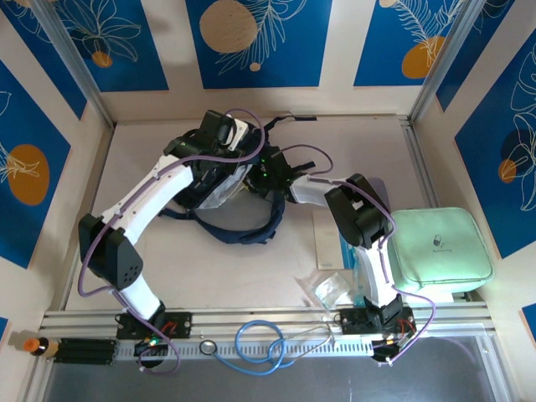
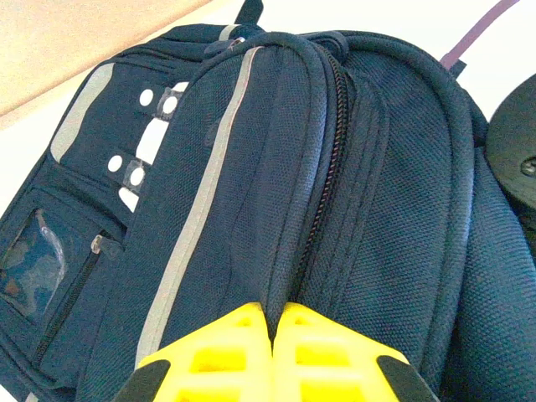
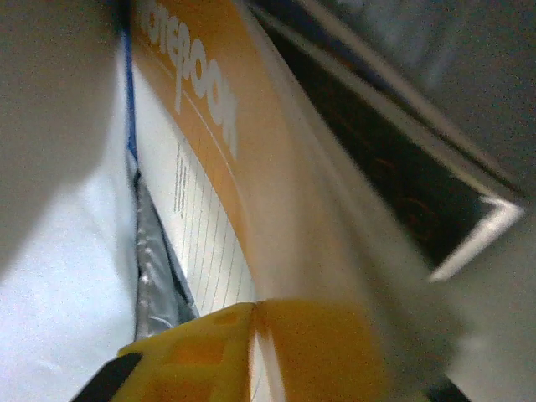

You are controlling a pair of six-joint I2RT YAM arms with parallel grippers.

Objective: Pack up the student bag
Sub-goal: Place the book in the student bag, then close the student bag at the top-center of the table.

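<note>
Navy student bag lies in the far middle of a pale table, a black strap trailing to the right on its far side. Both robot arms reach in over it. The left wrist view shows the bag close up: a pale stripe runs down the front, a zip seam curves beside it, and a small clear-windowed pocket sits at the lower left.

A mint green zip case lies flat at the right side of the table, well apart from the bag.

The left gripper has its yellow fingers pressed together, tips against the bag at the zip seam; whether fabric is pinched between them cannot be told.

The right gripper is inside a dim space beside an orange-covered notebook with lined pages. The notebook's edge runs down between the fingers, but the view is blurred, so a clamped or loosened grip cannot be told.

A crumpled clear plastic bag lies near the right arm's base. A blue cord loops along the near rail.
</note>
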